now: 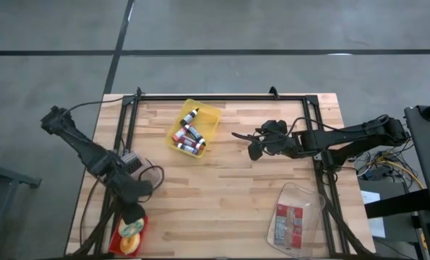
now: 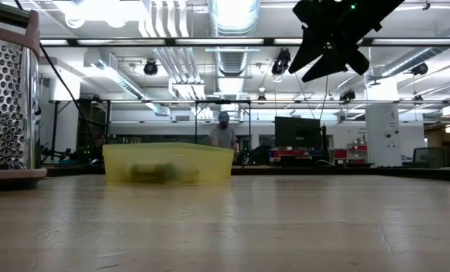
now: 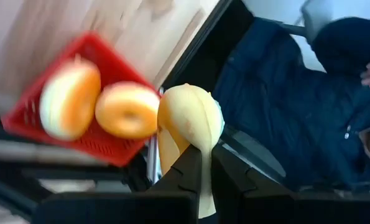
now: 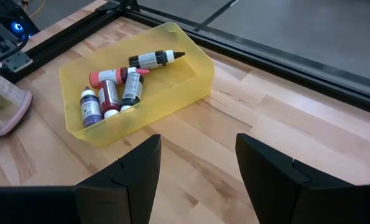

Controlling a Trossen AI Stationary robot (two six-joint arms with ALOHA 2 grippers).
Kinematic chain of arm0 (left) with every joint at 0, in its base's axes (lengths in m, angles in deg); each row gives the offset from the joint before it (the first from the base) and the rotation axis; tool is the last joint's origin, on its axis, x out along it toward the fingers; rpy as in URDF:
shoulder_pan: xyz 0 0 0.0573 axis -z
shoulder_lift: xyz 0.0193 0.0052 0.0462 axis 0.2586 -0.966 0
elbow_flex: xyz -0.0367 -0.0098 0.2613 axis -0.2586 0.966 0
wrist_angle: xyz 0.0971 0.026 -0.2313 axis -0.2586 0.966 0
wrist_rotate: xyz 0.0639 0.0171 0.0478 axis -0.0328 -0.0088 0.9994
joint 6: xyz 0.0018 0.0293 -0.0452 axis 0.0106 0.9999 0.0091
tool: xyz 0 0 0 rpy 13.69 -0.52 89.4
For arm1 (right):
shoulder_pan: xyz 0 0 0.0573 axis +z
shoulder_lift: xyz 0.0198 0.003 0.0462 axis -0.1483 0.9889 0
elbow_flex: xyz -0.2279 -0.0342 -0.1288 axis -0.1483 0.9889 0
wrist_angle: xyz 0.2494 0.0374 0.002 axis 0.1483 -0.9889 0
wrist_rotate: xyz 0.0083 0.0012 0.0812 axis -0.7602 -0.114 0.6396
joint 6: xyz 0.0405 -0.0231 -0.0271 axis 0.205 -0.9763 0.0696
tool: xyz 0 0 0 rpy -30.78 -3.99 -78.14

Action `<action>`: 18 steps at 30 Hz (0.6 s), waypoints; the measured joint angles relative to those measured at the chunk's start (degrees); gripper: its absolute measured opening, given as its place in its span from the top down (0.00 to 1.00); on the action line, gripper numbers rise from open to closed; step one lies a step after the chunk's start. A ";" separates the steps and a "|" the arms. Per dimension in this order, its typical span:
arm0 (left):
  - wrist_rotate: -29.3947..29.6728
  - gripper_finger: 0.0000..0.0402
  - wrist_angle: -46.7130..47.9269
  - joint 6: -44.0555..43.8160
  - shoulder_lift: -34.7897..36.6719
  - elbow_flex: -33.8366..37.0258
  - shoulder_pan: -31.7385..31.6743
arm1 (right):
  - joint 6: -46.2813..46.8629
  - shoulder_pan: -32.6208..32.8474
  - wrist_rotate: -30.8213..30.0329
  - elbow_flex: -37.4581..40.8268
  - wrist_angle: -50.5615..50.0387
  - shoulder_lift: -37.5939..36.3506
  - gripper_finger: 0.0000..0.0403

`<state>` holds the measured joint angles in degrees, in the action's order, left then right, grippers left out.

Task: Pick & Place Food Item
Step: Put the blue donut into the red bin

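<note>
My left gripper [image 3: 204, 152] is shut on a pale yellow rounded food item [image 3: 189, 118] by the table's near left corner [image 1: 131, 217]. Beside it a red basket [image 3: 23, 121] on the near left corner holds a sliced bun [image 3: 69, 99] and a glazed donut [image 3: 127, 111]; the basket also shows in the high view [image 1: 117, 242]. My right gripper [image 4: 197, 149] is open and empty, up over the table's middle right [image 1: 254, 144], near a yellow bin [image 4: 191, 59]. My left gripper pinches the food item between its two fingers [image 3: 188, 171], on the narrow lower part [image 3: 204, 163] that runs down between them. The rounded bulk stands out beyond the fingertips. The item looks lifted clear of the red basket.
The yellow bin [image 1: 194, 128] at the far middle holds several small paint bottles [image 4: 113, 87]. A metal grater [image 1: 131, 160] stands at the left, by my left arm. A clear plastic tub [image 1: 295, 217] with a packet lies near right. A person in a dark jacket [image 3: 296, 106] is beyond the near edge.
</note>
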<state>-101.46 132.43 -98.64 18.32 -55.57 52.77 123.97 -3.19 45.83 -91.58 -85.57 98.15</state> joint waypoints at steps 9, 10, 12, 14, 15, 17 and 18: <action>0.98 0.94 1.04 -17.39 -0.88 0.00 7.73 | 0.00 0.01 0.02 0.01 0.00 0.00 0.50; 1.97 0.94 1.50 -19.17 -0.88 0.00 8.52 | 0.00 0.01 0.02 0.01 0.00 0.00 0.50; 4.59 0.94 2.49 -23.21 -0.88 0.01 9.90 | 0.00 0.02 0.00 0.01 0.00 0.00 0.50; 7.27 0.94 2.99 -25.56 -0.88 0.04 10.92 | 0.00 0.02 0.00 0.01 0.00 0.00 0.50; 8.61 0.94 2.78 -25.64 -0.88 0.04 11.26 | -0.01 0.00 0.00 0.00 0.00 0.00 0.50; 10.67 0.94 2.57 -24.44 -0.88 0.04 11.52 | 0.00 0.01 0.01 0.01 0.00 0.00 0.50; 11.41 0.94 2.59 -23.47 -0.88 0.04 11.52 | 0.00 0.01 0.01 0.00 0.00 0.00 0.50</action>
<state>-90.05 135.01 -122.12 17.44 -55.53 64.29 123.97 -3.18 45.83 -91.58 -85.57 98.15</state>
